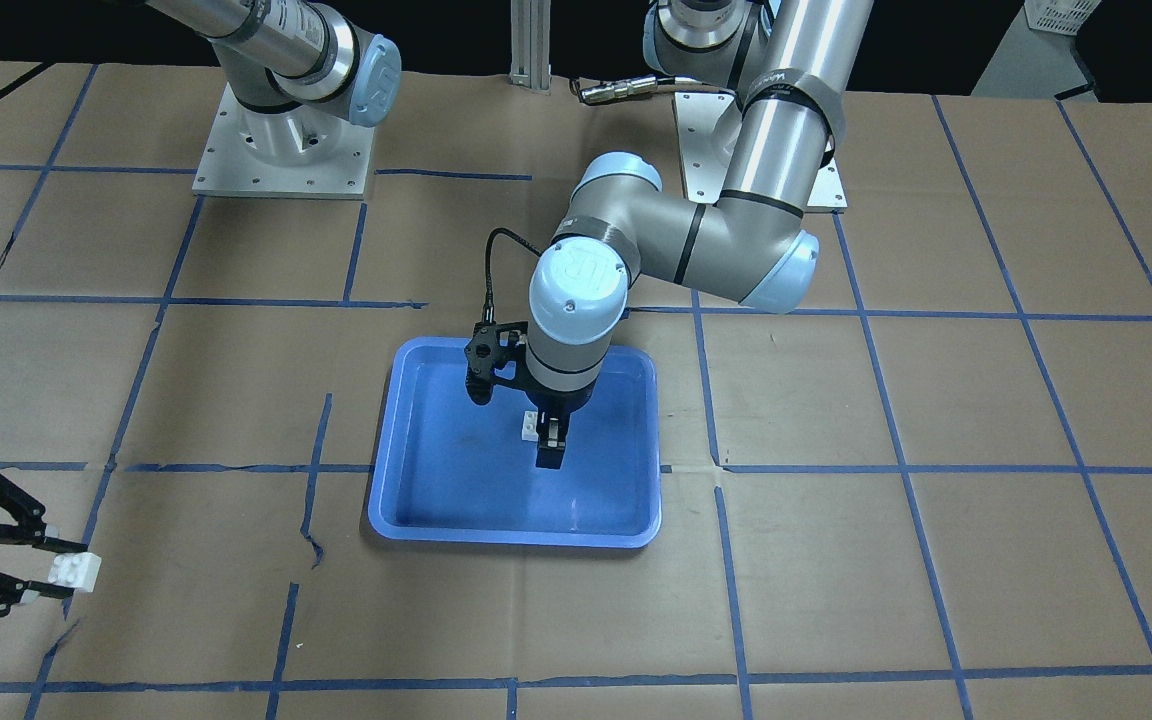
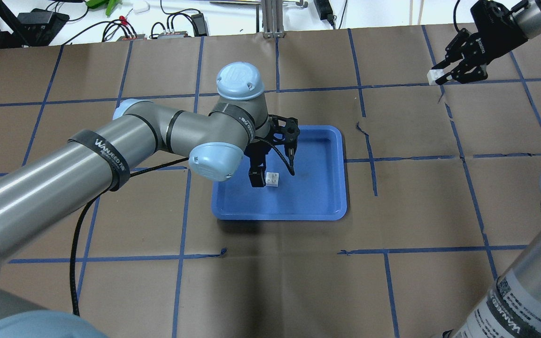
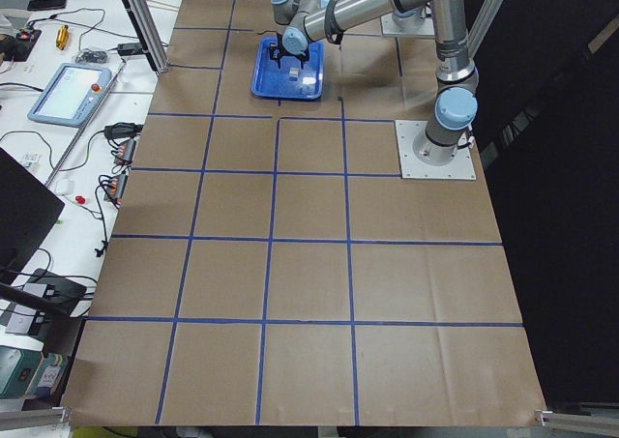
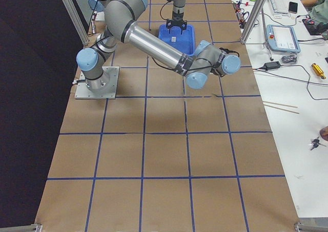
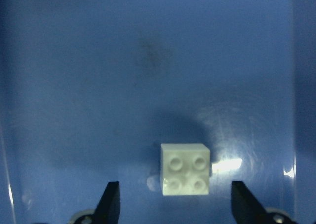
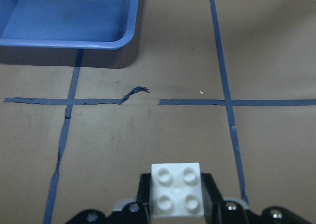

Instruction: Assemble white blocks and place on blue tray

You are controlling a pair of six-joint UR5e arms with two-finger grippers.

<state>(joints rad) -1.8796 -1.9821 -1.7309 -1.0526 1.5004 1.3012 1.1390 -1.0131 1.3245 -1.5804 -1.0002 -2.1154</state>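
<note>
Left wrist-mounted view: a white block (image 5: pixel 185 169) sits in the blue tray (image 5: pixel 74 85) between wide-open jaws of the left gripper (image 5: pixel 176 204); the right gripper (image 1: pixel 54 570) clamps the second block (image 6: pixel 176 187). Likely light, rigid, slick: pinch flat sides.

The brown paper-covered bench (image 1: pixel 936 400), gridded with blue tape (image 1: pixel 936 316), carries the blue tray (image 1: pixel 514 535) centrally and metal base plates (image 1: pixel 236 172) at the robot's edge.

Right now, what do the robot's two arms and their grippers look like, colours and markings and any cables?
The left arm and right arm are silver-grey tubes with light blue joint caps and a black band with white lettering. The left gripper and right gripper are black two-finger linkages. A black cable hangs along the left arm.
</note>
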